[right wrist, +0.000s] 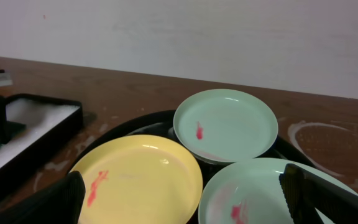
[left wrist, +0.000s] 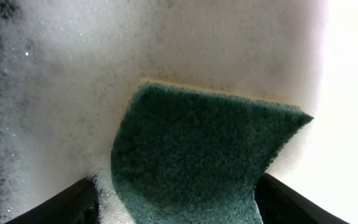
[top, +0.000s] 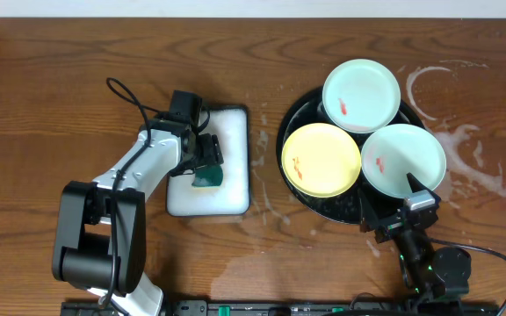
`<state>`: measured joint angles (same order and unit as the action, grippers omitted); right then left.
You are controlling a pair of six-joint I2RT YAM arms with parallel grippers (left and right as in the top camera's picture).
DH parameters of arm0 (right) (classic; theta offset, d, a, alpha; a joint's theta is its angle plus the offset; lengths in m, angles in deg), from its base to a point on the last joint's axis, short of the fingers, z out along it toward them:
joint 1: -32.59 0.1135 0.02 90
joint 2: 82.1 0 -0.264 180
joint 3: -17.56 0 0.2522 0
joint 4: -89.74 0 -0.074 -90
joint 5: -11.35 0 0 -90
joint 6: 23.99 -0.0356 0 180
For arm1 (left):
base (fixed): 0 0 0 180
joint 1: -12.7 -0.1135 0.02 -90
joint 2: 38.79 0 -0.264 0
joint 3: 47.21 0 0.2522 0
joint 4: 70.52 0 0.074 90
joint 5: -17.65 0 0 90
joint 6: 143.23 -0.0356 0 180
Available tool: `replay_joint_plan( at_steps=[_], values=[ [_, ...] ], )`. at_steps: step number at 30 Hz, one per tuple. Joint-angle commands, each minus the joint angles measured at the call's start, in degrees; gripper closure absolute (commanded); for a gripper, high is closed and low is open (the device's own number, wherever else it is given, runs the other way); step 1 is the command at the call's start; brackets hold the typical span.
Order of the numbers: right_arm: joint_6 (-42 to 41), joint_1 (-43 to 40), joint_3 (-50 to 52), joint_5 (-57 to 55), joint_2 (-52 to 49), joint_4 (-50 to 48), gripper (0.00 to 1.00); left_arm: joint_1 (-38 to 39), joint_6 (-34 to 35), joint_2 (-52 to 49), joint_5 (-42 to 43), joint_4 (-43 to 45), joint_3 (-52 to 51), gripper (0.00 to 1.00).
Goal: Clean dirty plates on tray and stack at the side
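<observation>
**Location.** Three plates sit on the black tray (top: 299,116) at the right of the bench (top: 60,88), rims touching or overlapping: a yellow plate (top: 321,159), a far mint plate (top: 361,95) and a near mint plate (top: 402,158). Each shows a red smear. None is stacked at the side.

**Right tool** (top: 411,195). Released, jaws wide and empty, poised at the near edge of the near mint plate.

**Left tool** (top: 202,158). Positioned over the white suds tray (top: 231,132), with a jaw on either side of the green sponge (left wrist: 197,155). It is not clamped on the sponge.

**Handling assessment.** The plates appear light, rigid and glossy, and are likely slippery once wet and prone to skating on the shiny tray. They are shallow, so the raised rim is the only purchase: one finger above, one beneath. The sponge is soft and already curls, so it should be pinched across its middle.
</observation>
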<state>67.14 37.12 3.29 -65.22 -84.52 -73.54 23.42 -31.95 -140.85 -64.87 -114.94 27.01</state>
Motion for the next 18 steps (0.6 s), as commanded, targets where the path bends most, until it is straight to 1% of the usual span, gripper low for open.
replay_joint_plan(
  at_steps=[1, 6, 17, 18],
  values=[
    [0.7, 0.4, 0.2, -0.1, 0.0, 0.1, 0.01, 0.2, 3.3, -1.4, 0.0, -0.5, 1.0, 0.26],
    [0.7, 0.4, 0.2, -0.1, 0.0, 0.1, 0.01, 0.9, 6.9, -1.4, 0.0, 0.0, -0.9, 0.27],
    [0.7, 0.4, 0.2, -0.1, 0.0, 0.1, 0.01, 2.0, 6.9, -1.5, 0.0, 1.2, -1.2, 0.27],
    [0.7, 0.4, 0.2, -0.1, 0.0, 0.1, 0.01, 2.0, 6.9, -1.5, 0.0, 1.0, -1.2, 0.29]
  ],
)
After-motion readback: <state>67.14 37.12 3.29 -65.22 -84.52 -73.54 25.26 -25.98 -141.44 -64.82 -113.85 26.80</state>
